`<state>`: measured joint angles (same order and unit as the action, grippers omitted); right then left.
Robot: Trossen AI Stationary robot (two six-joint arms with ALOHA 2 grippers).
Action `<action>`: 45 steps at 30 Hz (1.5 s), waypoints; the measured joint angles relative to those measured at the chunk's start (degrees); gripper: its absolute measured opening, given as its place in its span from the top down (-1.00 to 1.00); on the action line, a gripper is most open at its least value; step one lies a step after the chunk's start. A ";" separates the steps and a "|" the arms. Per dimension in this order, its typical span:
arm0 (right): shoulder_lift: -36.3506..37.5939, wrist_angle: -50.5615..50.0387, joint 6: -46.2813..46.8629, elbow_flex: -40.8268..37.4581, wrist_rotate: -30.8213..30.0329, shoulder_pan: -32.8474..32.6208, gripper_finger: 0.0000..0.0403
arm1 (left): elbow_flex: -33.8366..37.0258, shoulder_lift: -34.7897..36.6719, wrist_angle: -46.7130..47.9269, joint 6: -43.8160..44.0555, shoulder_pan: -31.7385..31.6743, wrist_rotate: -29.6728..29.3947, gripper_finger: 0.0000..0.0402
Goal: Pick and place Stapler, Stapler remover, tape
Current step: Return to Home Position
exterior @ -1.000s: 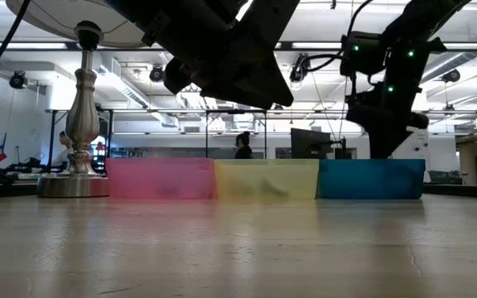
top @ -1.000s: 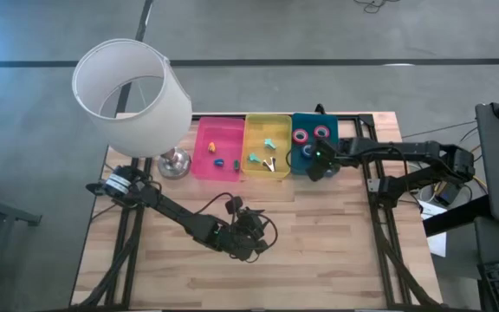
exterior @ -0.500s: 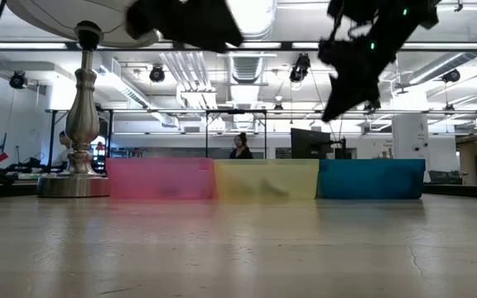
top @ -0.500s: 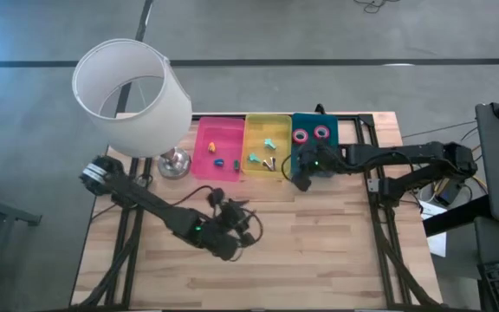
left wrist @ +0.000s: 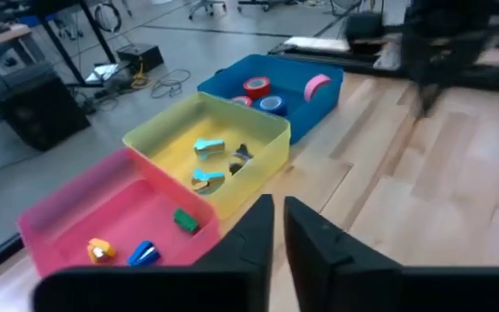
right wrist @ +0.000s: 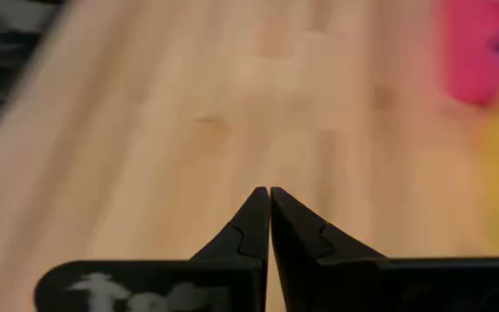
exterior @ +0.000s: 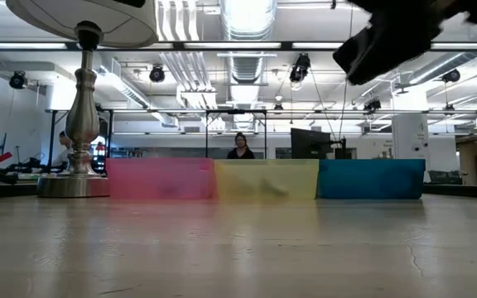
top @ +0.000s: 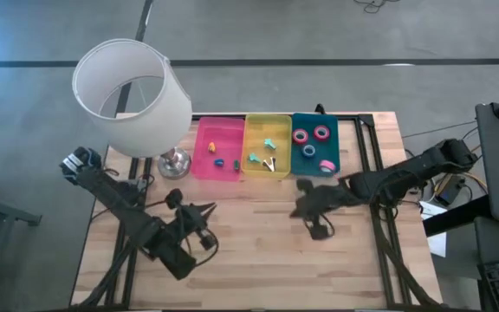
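Note:
Three bins stand in a row at the table's far edge: pink (top: pixel 217 149), yellow (top: pixel 267 147) and blue (top: pixel 315 147). Several tape rolls (left wrist: pixel 274 104), red, pink and dark blue, lie in the blue bin. The pink bin holds small orange, blue and green pieces (left wrist: pixel 144 251). The yellow one holds teal pieces (left wrist: pixel 208 149). Which are staplers and which removers I cannot tell. My left gripper (left wrist: pixel 277 217) hangs over the table's near left part (top: pixel 196 221), fingers together, nothing between them. My right gripper (right wrist: pixel 269 204) is shut and empty above the bare wood in front of the blue bin (top: pixel 306 211).
A table lamp with a white shade (top: pixel 132 91) stands on its metal foot (exterior: pixel 74 178) left of the pink bin. Bare wooden tabletop (top: pixel 258 251) lies between the bins and the near edge. A person (exterior: pixel 240 147) shows in the room behind the bins.
My right gripper has drawn out of the blue bin and gone toward the table's near edge; tape rolls it covered now show in the bin. My left gripper has gone toward the table's left edge and risen out of the low view.

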<state>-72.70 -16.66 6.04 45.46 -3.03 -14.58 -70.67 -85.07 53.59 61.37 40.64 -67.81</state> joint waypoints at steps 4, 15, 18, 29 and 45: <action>1.10 2.69 -0.18 -0.81 2.81 -3.44 0.96 | 1.77 0.86 1.25 0.89 1.88 -0.28 0.97; 11.82 9.13 3.39 -8.72 -9.35 -12.42 0.96 | 18.71 8.14 -0.94 17.33 7.36 -0.32 0.98; 17.18 13.85 3.21 -14.18 -9.43 -13.33 0.96 | 24.73 10.88 -7.48 17.52 9.29 -0.28 0.99; 43.99 21.61 4.00 -32.51 -10.70 -13.28 0.96 | 46.36 19.22 -58.49 -11.38 11.83 9.11 0.99; 68.11 18.20 -0.86 -40.82 -14.42 -13.28 0.96 | 69.99 27.65 -111.73 -42.93 10.52 23.12 1.00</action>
<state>-4.59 1.54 5.18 4.63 -17.45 -27.86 -0.68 -57.42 -58.14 18.44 51.16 -44.69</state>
